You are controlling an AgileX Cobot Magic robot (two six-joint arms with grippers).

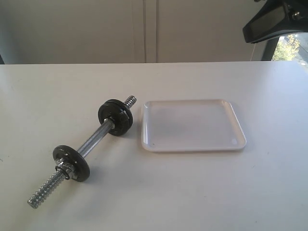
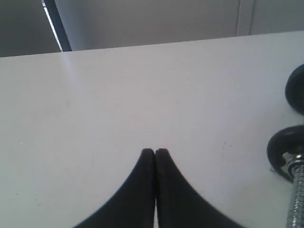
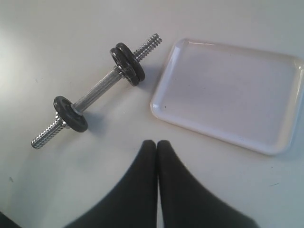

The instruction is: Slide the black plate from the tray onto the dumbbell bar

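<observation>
Black plate [image 1: 114, 115] on dumbbell bar [image 1: 94, 138]; wrist views alone show left gripper [image 2: 155, 153], right gripper [image 3: 156, 144] closed, empty.

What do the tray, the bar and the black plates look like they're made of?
Tray: probably white plastic, smooth, softly glossy, rounded moulded rim.
Dumbbell bar: metal, likely chromed steel; bright reflections, cut threads, knurled middle.
Black plates: glossy black coating; core cannot be told.
</observation>
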